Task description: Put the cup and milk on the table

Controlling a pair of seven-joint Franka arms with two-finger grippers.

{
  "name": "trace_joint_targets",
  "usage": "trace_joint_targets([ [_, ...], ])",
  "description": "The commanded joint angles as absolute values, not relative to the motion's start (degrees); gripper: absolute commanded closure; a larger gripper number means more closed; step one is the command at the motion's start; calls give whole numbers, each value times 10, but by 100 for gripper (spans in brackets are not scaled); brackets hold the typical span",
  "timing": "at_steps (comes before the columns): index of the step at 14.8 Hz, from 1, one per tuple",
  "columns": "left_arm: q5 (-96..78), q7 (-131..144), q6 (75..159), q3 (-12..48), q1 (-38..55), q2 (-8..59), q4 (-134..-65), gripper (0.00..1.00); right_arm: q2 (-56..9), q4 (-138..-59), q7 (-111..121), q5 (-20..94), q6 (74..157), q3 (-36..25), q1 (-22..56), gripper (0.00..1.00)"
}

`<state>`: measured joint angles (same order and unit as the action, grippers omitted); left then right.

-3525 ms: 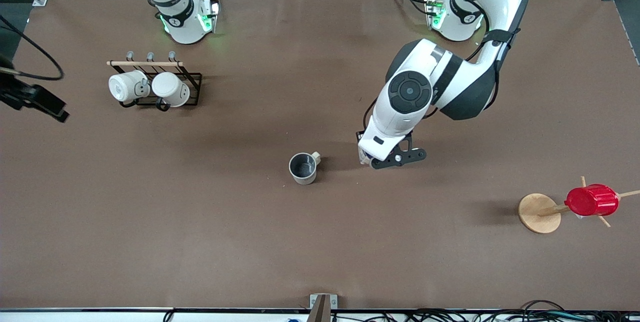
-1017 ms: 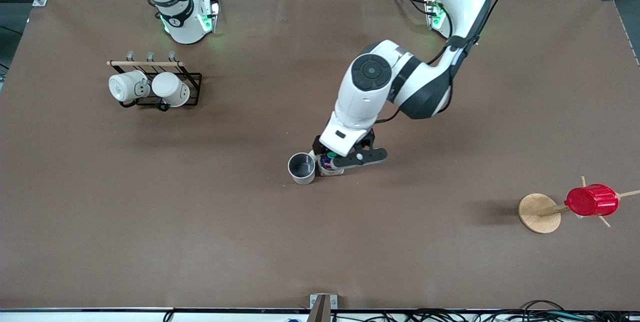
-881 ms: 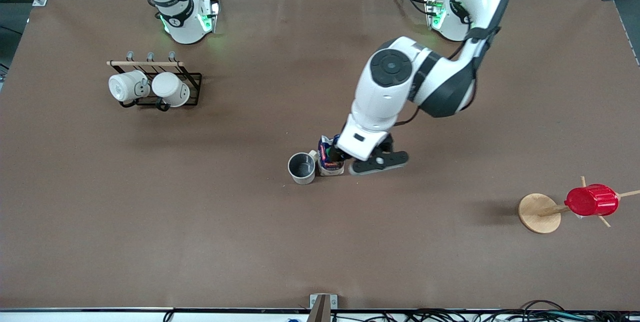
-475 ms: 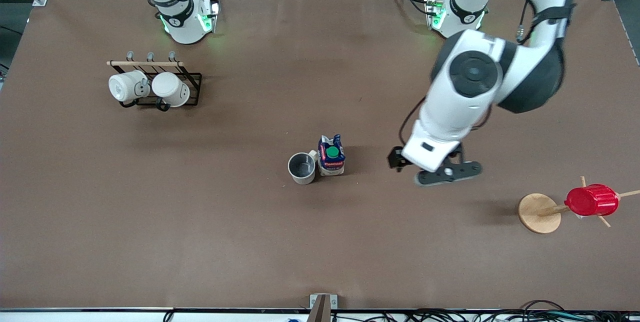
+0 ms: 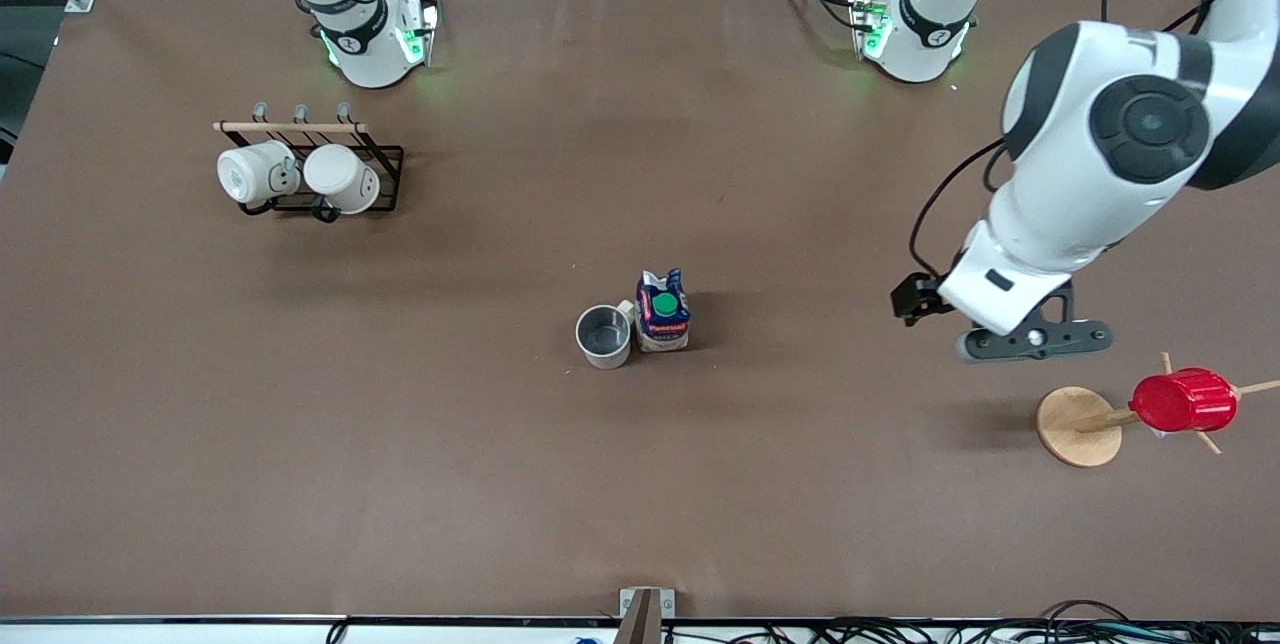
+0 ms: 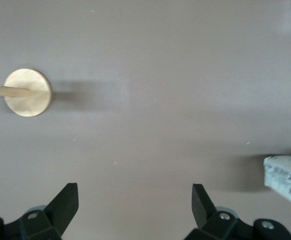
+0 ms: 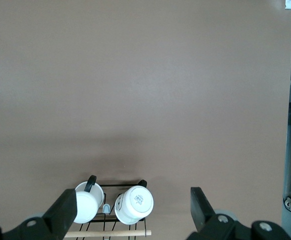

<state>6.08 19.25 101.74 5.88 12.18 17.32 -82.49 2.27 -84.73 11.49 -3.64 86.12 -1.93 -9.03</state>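
Observation:
The cream cup (image 5: 605, 335) with a dark grey inside stands upright mid-table (image 5: 640, 494). Touching it, on the side toward the left arm's end, stands the blue-and-white milk (image 5: 663, 310) with its green cap up. My left gripper (image 5: 1030, 338) hangs open and empty over bare table, well away from the milk and close to the peg stand. In the left wrist view the left gripper (image 6: 135, 200) frames bare table, with a corner of the milk (image 6: 287, 180) at the edge. My right gripper (image 7: 134, 206) is open and empty, high over the mug rack; it does not show in the front view.
A black wire rack (image 5: 385, 164) holding two white mugs (image 5: 258, 172) (image 5: 342, 178) stands toward the right arm's end. A round wooden disc (image 5: 1078, 426) with pegs carries a red ribbed cup (image 5: 1184, 400) near the left arm's end. Cables run along the front edge.
My left gripper let go of the milk beside the cup and swung away toward the peg stand. The cup has stayed put. The right arm has moved a little.

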Motion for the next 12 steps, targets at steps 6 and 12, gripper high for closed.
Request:
trace_joint_targets([
  [6,60,96,960,62,48,86,-869,0,26,-850,115,-36,867,-11,-102,0],
  [12,20,-4,908,63,4,30,-871,0,25,-839,115,-36,872,-10,-74,0],
])
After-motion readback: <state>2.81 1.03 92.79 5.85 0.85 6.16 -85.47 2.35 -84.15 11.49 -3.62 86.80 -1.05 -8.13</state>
